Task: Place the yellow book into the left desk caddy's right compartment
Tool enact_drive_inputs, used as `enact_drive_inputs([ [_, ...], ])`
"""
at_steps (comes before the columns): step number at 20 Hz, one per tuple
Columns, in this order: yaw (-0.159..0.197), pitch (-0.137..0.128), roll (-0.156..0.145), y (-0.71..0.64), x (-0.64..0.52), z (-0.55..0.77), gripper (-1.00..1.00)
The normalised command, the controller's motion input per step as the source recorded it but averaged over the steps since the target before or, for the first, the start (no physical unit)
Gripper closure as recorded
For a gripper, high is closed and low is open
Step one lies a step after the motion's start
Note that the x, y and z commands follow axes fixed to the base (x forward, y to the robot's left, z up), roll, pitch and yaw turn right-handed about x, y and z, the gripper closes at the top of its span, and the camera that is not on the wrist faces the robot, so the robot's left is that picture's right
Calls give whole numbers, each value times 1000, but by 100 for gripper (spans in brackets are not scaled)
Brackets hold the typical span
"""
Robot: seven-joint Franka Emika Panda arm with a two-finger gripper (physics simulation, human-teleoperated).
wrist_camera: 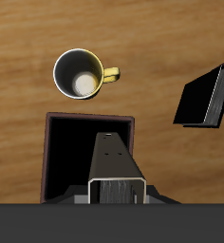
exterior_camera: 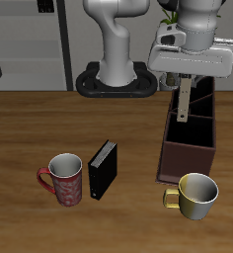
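Note:
My gripper (exterior_camera: 186,83) is shut on the yellow book (exterior_camera: 184,101), a thin tan book that hangs upright from the fingers. Its lower end is just above the left desk caddy (exterior_camera: 193,148), a long dark brown open box with inner dividers. In the wrist view the book (wrist_camera: 114,171) shows edge-on, reaching down over the open end compartment of the caddy (wrist_camera: 49,157), the one nearest the yellow mug. The book's lower end is about level with the caddy's rim. The fingers themselves show on either side of the book's near end in the wrist view.
A yellow mug (exterior_camera: 195,195) stands just in front of the caddy, also in the wrist view (wrist_camera: 82,76). A larger black book (exterior_camera: 103,168) stands on edge mid-table, also in the wrist view (wrist_camera: 204,97). A red patterned mug (exterior_camera: 64,180) stands beside it.

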Motion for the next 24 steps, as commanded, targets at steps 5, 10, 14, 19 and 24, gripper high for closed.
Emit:
enact_drive_inputs([
  [5, 15, 18, 33, 265, 91, -155, 100],
  [10, 9, 6, 12, 109, 107, -118, 100],
  [14, 23, 15, 8, 33, 96, -143, 100],
  [19, 5, 33, 20, 105, 93, -220, 100],
  [24, -2, 39, 20, 90, 27, -290, 100],
])
